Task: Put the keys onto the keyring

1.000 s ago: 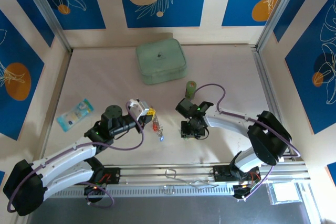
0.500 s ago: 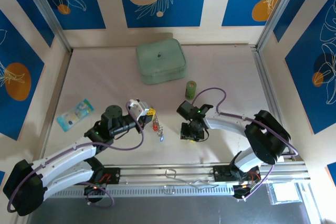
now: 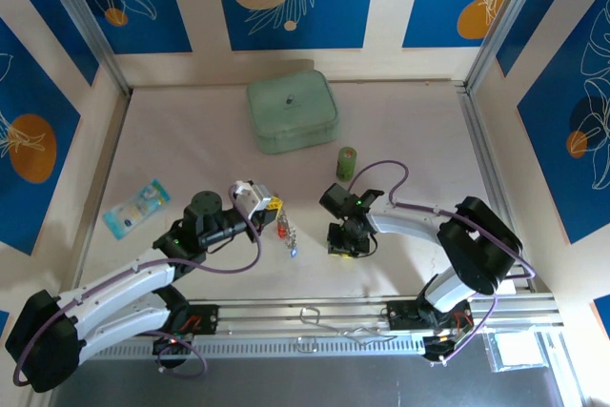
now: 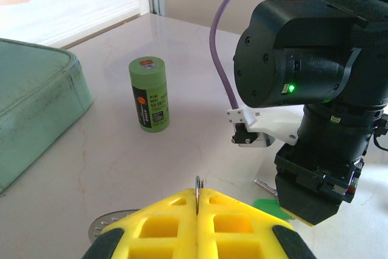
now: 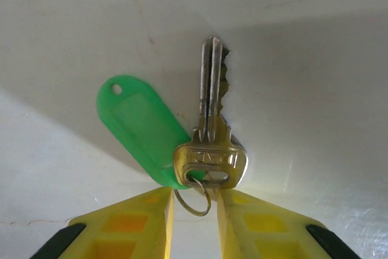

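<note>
My left gripper (image 3: 274,205) (image 4: 197,195) is shut on the thin metal edge of the keyring (image 4: 197,185). Silver keys with a red tag (image 3: 284,230) and a blue tag (image 3: 294,251) hang below it. My right gripper (image 3: 346,247) (image 5: 194,195) points straight down at the table, its yellow fingers (image 5: 151,210) apart. A brass key (image 5: 211,144) with a green tag (image 5: 136,122) lies flat under it. The key's small split ring (image 5: 194,198) sits in the gap between the fingers, and the key's head lies just past the tips. From the left wrist view the green tag (image 4: 271,206) peeks out under the right gripper.
An upright green cylinder (image 3: 346,162) (image 4: 149,94) stands just behind the right gripper. The mint-green case (image 3: 292,112) (image 4: 30,107) lies further back. A blue-and-white packet (image 3: 135,207) lies at the left. A metal rail (image 3: 362,316) runs along the near edge.
The right gripper has come down slightly over the green-tagged key and its fingers have come closer together. The left arm has stayed still, with the keyring in its grip.
</note>
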Motion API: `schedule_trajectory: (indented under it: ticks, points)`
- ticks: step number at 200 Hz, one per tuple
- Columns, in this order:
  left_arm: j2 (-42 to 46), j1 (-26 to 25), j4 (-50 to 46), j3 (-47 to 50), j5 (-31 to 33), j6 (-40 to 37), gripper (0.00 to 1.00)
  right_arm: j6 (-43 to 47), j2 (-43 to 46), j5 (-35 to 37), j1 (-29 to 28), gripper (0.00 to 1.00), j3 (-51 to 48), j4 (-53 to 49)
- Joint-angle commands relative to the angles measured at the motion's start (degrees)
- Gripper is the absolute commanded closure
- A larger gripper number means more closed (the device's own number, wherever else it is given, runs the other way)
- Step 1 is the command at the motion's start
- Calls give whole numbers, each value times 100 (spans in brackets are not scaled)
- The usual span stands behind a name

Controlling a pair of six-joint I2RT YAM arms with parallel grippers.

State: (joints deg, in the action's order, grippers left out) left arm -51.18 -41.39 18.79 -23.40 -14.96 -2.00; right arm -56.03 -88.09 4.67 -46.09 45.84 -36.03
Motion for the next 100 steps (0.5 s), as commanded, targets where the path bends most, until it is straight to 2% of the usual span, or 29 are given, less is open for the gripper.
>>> schedule_trajectory:
  ticks: [1, 100]
  points:
    - [1, 1, 226, -148, -147, -116, 100, -87, -76, -55, 21, 76, 35, -27]
    - [-20, 5, 240, -141, -167, -125, 100, 81, 38, 211, 31, 98, 135, -318]
